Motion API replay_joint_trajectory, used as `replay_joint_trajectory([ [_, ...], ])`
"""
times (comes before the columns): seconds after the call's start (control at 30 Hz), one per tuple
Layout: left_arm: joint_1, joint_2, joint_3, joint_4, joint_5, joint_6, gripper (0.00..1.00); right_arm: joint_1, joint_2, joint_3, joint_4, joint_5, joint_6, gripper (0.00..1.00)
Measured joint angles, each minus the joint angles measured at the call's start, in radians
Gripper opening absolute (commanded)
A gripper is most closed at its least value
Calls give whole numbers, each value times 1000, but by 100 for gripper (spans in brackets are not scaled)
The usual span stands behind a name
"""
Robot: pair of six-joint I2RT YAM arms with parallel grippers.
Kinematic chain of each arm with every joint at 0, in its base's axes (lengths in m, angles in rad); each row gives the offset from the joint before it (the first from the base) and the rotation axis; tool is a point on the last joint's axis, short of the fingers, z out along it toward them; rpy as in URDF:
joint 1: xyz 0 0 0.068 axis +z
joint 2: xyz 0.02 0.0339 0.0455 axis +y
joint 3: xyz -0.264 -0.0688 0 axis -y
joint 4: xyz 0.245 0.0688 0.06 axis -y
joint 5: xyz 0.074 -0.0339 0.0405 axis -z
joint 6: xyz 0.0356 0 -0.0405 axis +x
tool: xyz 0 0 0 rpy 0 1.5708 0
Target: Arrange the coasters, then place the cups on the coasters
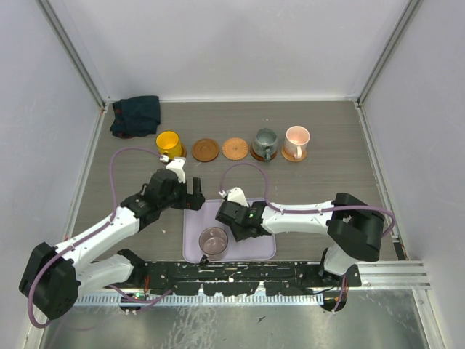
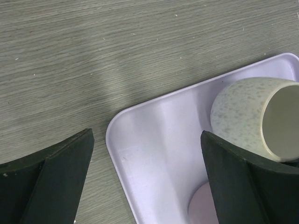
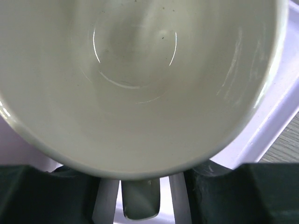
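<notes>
A cream-white cup (image 2: 247, 114) stands upright in the lavender tray (image 2: 154, 140). Its inside fills the right wrist view (image 3: 140, 70). My right gripper (image 3: 142, 198) is open around its handle (image 3: 139, 200), with a gap showing on each side. My left gripper (image 2: 147, 177) hangs wide open over the tray's far left corner, holding nothing. A mauve cup (image 1: 213, 241) stands in the tray. At the back, the yellow cup (image 1: 168, 142), grey-green cup (image 1: 265, 143) and pink cup (image 1: 296, 142) each sit on a coaster. Two bare coasters (image 1: 205, 150) (image 1: 235, 148) lie between them.
A dark folded cloth (image 1: 136, 116) lies at the back left corner. White walls enclose the table on three sides. A metal rail (image 1: 240, 276) with the arm bases runs along the near edge.
</notes>
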Motion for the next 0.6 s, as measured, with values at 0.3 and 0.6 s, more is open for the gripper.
replay_joint_trajectory([
  [0.3, 0, 6, 0, 0, 1, 0, 98, 0, -36, 2, 4, 33, 0, 47],
  [0.6, 0, 10, 0, 0, 8, 0, 98, 0, -79, 2, 35, 45, -1, 38],
])
